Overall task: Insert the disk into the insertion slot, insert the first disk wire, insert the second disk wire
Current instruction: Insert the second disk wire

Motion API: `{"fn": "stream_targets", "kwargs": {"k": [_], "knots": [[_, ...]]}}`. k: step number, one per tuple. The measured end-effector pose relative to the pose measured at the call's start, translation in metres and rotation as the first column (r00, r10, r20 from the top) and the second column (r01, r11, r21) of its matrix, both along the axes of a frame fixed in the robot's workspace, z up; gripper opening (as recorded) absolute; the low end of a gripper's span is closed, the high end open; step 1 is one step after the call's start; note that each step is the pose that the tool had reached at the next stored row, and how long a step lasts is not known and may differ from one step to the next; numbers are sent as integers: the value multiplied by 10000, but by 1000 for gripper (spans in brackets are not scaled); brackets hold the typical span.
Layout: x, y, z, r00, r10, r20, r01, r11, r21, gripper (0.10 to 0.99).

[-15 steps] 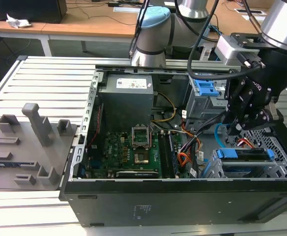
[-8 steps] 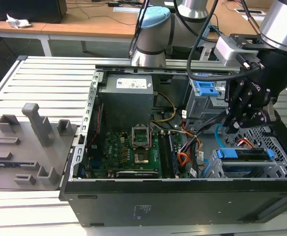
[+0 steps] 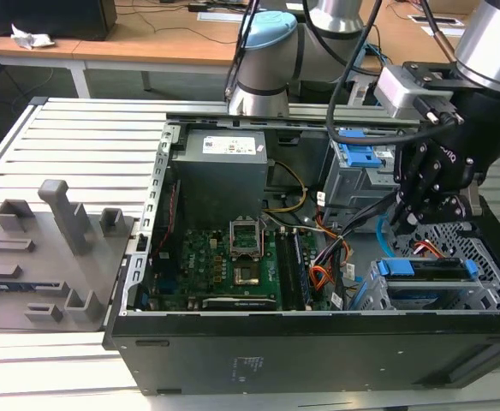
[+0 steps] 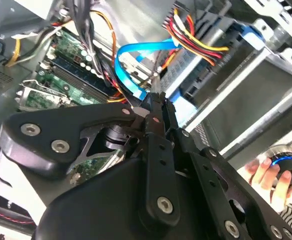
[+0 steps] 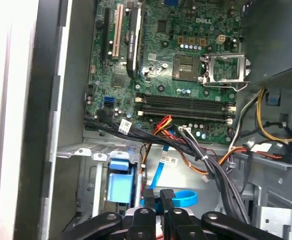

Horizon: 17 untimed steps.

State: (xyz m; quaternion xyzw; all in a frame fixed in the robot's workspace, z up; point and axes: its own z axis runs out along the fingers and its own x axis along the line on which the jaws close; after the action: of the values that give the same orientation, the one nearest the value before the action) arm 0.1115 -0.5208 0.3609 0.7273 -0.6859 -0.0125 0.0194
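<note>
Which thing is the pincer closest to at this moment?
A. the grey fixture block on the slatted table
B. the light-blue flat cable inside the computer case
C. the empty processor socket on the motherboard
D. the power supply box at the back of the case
B: in the second wrist view the pincer tip sits at the end of the light-blue cable; the exterior view also places the pincer by that cable, next to the disk.
</note>
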Motion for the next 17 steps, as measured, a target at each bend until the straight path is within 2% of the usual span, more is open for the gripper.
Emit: {"fn": "stream_targets", "kwargs": {"k": [1, 2, 9, 13, 17], "knots": [[3, -87, -5, 10000, 4, 0, -4, 10000, -18, 165], [17, -101, -12, 10000, 5, -1, -5, 10000, -19, 165], [188, -147, -100, 10000, 0, -9, 0, 10000, -19, 165], [227, -212, -122, 10000, -23, -9, 23, 10000, -17, 165], [294, -215, -144, 10000, -57, -10, 57, 10000, -18, 165]]}}
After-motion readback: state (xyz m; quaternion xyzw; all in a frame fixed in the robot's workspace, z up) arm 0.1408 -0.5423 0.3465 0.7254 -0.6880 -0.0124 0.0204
